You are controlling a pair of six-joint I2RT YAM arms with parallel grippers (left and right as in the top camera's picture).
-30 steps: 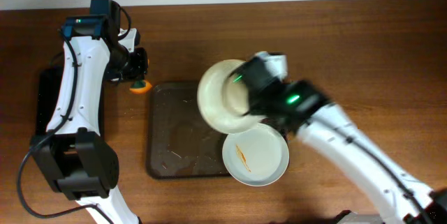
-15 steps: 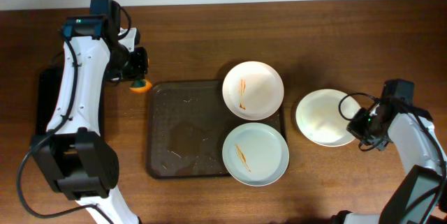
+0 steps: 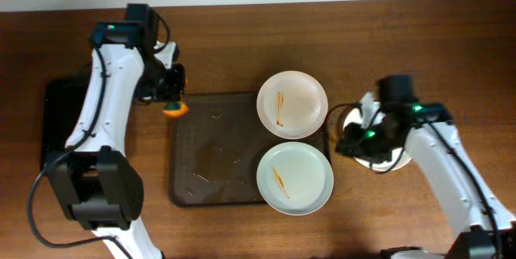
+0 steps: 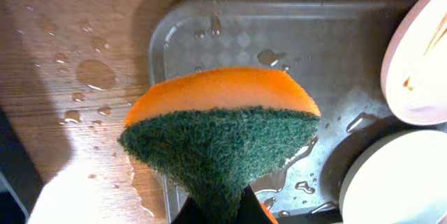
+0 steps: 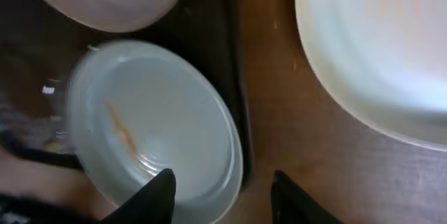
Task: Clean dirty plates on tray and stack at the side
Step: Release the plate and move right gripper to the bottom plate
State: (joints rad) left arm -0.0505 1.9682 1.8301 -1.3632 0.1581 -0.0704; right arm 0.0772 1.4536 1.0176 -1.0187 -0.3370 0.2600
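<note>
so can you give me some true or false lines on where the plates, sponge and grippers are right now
1. The left gripper holds an orange-and-green sponge. True.
2. All three plates are on the tray. False: only the upper plate and the lower plate are on it. The third plate lies on the table beside the tray, on the right arm's side.
3. Both plates on the tray carry orange streaks. True.
4. The right gripper is shut on a plate. False: its jaws stand open and hold nothing.
5. The tray is dry. False: water drops lie on it.
</note>
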